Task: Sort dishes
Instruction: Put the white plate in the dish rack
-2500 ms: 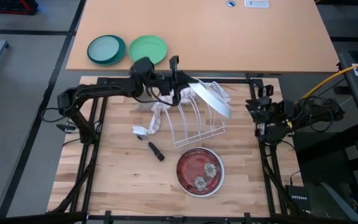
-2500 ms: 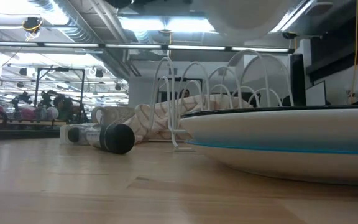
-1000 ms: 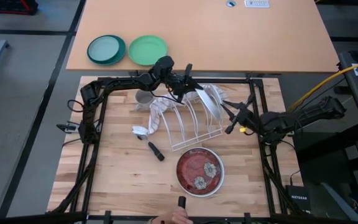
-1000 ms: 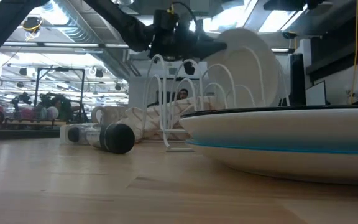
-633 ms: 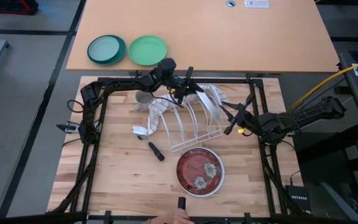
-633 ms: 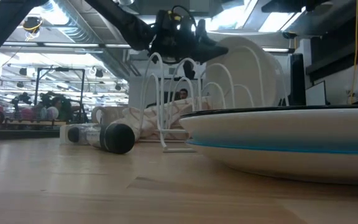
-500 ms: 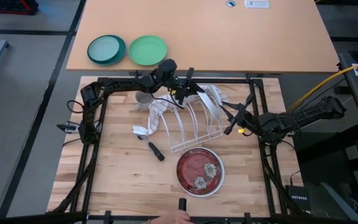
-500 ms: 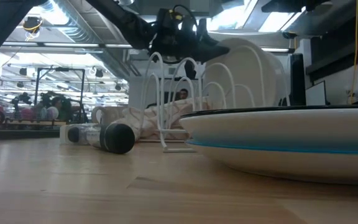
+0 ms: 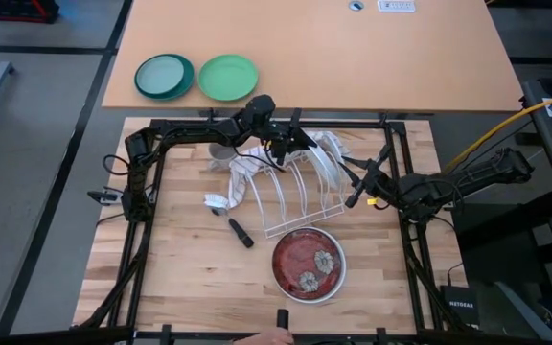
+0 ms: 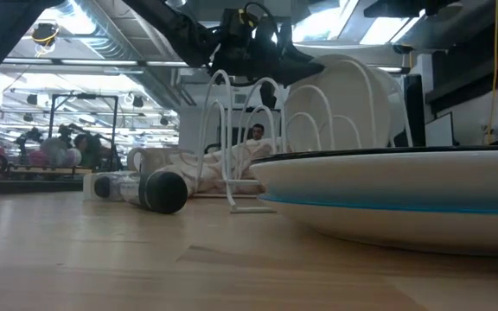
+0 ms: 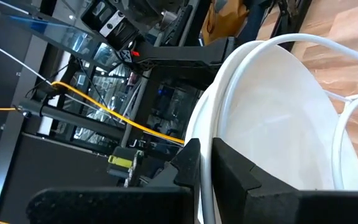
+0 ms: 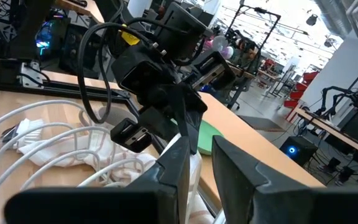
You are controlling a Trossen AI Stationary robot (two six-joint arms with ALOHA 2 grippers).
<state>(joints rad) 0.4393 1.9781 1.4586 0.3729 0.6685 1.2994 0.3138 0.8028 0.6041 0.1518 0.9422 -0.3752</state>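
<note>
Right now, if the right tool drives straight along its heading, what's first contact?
Likely the left tool, which sits at the white plate in the wire rack. Depth is unclear; the plate's rim might come first.
</note>
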